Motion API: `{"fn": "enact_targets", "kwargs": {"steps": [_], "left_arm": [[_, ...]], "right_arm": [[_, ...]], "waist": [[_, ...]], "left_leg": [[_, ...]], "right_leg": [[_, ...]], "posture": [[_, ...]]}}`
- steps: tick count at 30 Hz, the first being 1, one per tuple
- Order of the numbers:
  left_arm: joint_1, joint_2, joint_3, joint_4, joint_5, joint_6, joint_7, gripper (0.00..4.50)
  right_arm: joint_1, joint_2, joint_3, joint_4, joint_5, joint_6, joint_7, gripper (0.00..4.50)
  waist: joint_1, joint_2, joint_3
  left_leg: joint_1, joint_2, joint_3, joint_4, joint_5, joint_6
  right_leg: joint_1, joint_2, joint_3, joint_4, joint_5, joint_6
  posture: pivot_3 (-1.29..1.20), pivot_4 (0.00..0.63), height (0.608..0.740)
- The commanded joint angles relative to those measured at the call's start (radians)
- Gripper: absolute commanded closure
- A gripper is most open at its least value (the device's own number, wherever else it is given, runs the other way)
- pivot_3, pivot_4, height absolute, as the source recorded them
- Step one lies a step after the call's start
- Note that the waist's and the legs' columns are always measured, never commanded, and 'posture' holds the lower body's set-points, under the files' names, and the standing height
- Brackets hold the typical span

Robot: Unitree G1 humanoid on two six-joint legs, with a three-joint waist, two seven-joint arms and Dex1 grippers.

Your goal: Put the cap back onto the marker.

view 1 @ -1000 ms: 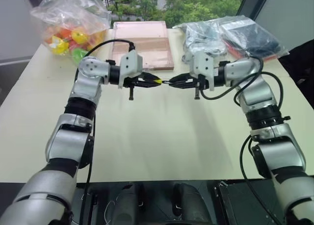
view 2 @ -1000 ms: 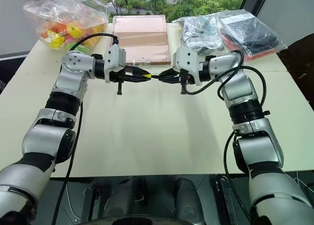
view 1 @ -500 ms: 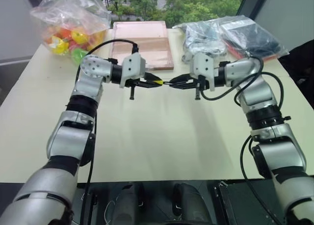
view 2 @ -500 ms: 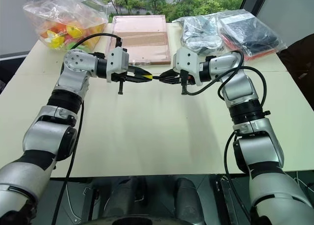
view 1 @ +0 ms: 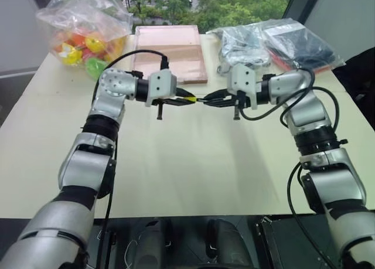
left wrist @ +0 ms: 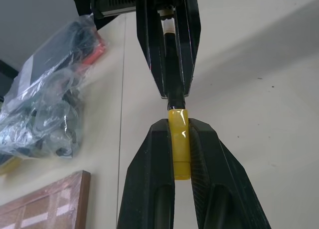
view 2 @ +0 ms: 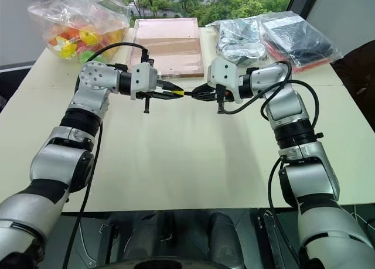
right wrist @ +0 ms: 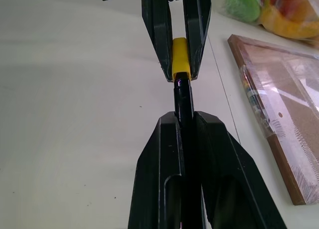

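Note:
Above the middle of the table my two grippers meet tip to tip. My left gripper (view 1: 186, 97) is shut on the cap (view 1: 191, 98), a short yellow cylinder (left wrist: 179, 144) whose open end faces the other hand. My right gripper (view 1: 212, 99) is shut on the marker (right wrist: 182, 97), a thin black pen held in line with the cap. The marker's tip (left wrist: 175, 102) touches the cap's mouth (right wrist: 180, 75); how far it is inside I cannot tell.
A clear bag of coloured toy balls (view 1: 82, 34) lies at the far left corner. A flat wooden board (view 1: 170, 52) sits at the back centre, and plastic bags of dark items (view 1: 275, 37) lie at the back right. Bare tabletop (view 1: 193, 163) spreads below the grippers.
My left wrist has rolled and edged the cap rightward, closing the small gap to the marker's tip. The right arm has not moved.

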State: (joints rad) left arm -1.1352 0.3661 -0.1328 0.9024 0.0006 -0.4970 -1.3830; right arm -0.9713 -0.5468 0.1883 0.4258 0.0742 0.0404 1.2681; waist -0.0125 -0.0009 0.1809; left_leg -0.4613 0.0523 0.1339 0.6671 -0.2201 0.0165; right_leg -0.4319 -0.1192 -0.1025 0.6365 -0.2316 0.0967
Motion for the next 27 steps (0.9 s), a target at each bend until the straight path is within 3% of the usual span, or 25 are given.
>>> {"fn": "enact_targets", "kwargs": {"steps": [1,12,18,27], "left_arm": [[-0.023,-0.109,-0.104,-0.018,0.026,-0.034,-0.068,4.46],[-0.055,-0.134,-0.103,-0.002,0.058,-0.074,-0.079,4.46],[-0.064,-0.162,-0.06,-0.016,-0.006,0.009,-0.088,4.46],[-0.037,-0.172,-0.026,-0.128,-0.102,0.189,-0.153,4.46]], "right_arm": [[-0.053,0.044,-0.04,-0.059,0.036,-0.031,-0.056,4.5],[-0.049,0.06,-0.053,-0.083,0.055,0.014,-0.057,4.5],[-0.043,0.1,-0.091,-0.152,0.157,0.18,-0.038,4.5],[-0.047,0.088,-0.068,-0.193,0.121,0.159,-0.008,4.5]], "waist": [[0.001,0.0,0.0],[0.0,0.0,0.0],[0.0,0.0,0.0],[0.0,0.0,0.0]], "left_leg": [[0.0,0.0,0.0,0.0,0.0,0.0],[0.0,0.0,0.0,0.0,0.0,0.0],[0.0,0.0,0.0,0.0,0.0,0.0],[0.0,0.0,0.0,0.0,0.0,0.0]], "right_leg": [[0.0,0.0,0.0,0.0,0.0,0.0],[0.0,0.0,0.0,0.0,0.0,0.0],[0.0,0.0,0.0,0.0,0.0,0.0],[0.0,0.0,0.0,0.0,0.0,0.0]], "posture": [[0.0,0.15,0.74],[0.0,0.15,0.74],[0.0,0.15,0.74],[0.0,0.15,0.74]]}}
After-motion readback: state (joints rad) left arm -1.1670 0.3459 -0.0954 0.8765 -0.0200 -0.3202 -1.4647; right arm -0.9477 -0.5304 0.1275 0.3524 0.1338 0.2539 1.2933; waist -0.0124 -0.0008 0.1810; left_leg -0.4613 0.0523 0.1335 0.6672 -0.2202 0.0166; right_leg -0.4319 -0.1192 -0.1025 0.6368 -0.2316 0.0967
